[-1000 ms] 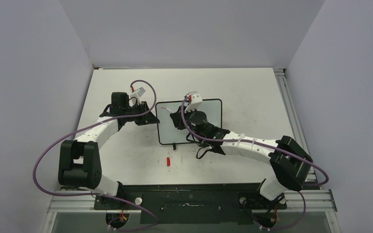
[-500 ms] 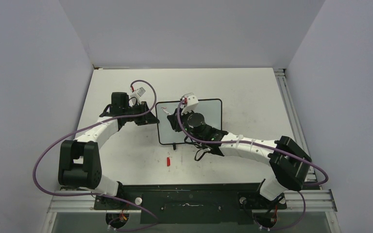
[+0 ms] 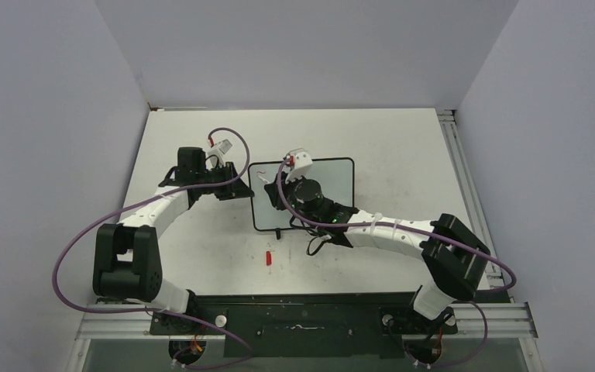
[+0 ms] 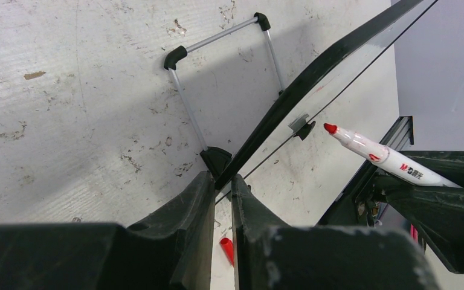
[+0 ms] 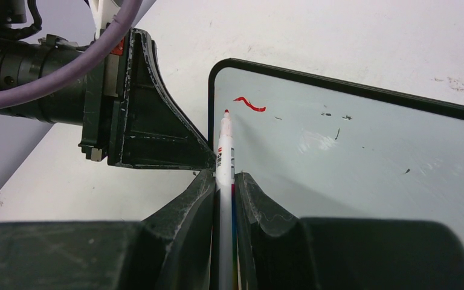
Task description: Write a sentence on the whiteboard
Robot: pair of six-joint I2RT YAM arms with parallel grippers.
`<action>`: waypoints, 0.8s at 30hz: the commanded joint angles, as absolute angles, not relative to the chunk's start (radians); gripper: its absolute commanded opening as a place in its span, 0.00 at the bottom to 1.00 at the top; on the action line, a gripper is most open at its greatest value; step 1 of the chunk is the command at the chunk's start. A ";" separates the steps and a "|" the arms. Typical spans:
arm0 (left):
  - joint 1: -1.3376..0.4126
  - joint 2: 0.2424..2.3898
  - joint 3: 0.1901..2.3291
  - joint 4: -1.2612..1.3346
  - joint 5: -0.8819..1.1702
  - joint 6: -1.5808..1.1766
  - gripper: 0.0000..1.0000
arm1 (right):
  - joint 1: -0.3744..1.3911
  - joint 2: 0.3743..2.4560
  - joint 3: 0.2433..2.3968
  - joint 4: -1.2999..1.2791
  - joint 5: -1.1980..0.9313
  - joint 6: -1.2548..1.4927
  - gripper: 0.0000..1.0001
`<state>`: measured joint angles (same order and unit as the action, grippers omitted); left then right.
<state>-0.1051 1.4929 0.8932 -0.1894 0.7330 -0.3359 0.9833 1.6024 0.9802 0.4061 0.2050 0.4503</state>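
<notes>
As the whiteboard (image 3: pixel 339 186) lies between our arms from above, left wrist shows our left gripper (image 4: pixel 220 181) pinching its frame; right wrist shows our right gripper (image 5: pixel 225 178) clamping the marker (image 5: pixel 224 151), tip beside the first stroke of the sentence (image 5: pixel 249 104): we'd press lightly, board braced.

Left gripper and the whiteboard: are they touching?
Touching. The left wrist view shows the left gripper closed on the black frame of the whiteboard, both jaws pressed against it with no gap.
</notes>
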 commanded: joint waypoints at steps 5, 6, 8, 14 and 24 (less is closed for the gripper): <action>-0.113 1.489 0.932 -0.189 0.749 -0.336 0.11 | 0.979 1.624 1.038 0.462 0.212 0.446 0.05; -0.113 1.489 0.933 -0.190 0.749 -0.336 0.11 | 0.976 1.628 1.041 0.461 0.211 0.447 0.05; -0.114 1.489 0.933 -0.190 0.751 -0.336 0.11 | 0.973 1.634 1.042 0.459 0.212 0.450 0.05; -0.113 1.489 0.934 -0.190 0.751 -0.336 0.11 | 0.966 1.641 1.035 0.453 0.217 0.457 0.05; -0.113 1.488 0.936 -0.192 0.752 -0.336 0.11 | 0.966 1.646 1.009 0.444 0.219 0.466 0.05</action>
